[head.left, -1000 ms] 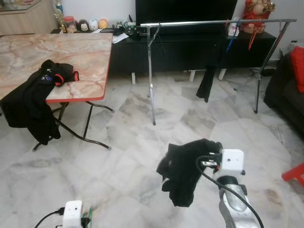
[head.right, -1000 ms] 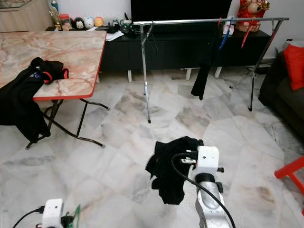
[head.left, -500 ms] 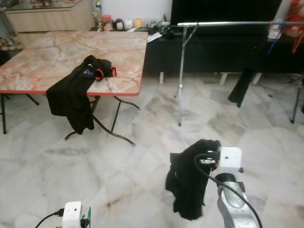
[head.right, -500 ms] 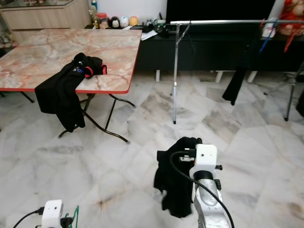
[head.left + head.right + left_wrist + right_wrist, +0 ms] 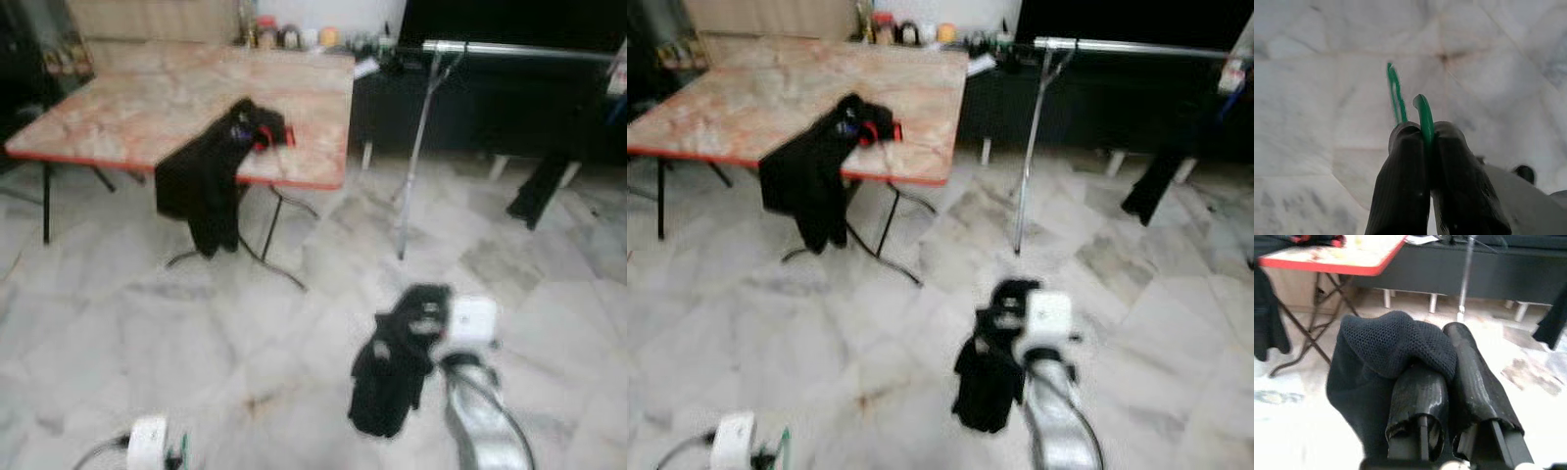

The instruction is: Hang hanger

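Carrying step: left gripper (image 5: 1425, 147) pinches green hanger (image 5: 1422, 115); right gripper (image 5: 1442, 367) clamps black garment (image 5: 1396, 345). You next turn left towards the table.

Both head views are smeared with motion blur: the table (image 5: 147, 108) edge, the rail (image 5: 519, 49) and the dark cloth (image 5: 397, 357) all look soft, with no crisp outline. The light is even, soft indoor light, and the pale floor (image 5: 118, 333) reflects it without hard shadows. The far top corners fall dark. The left wrist view is sharper, with the fingers (image 5: 1405, 186) in shade against bright marble. The right wrist view has its lower left floor washed out to white.
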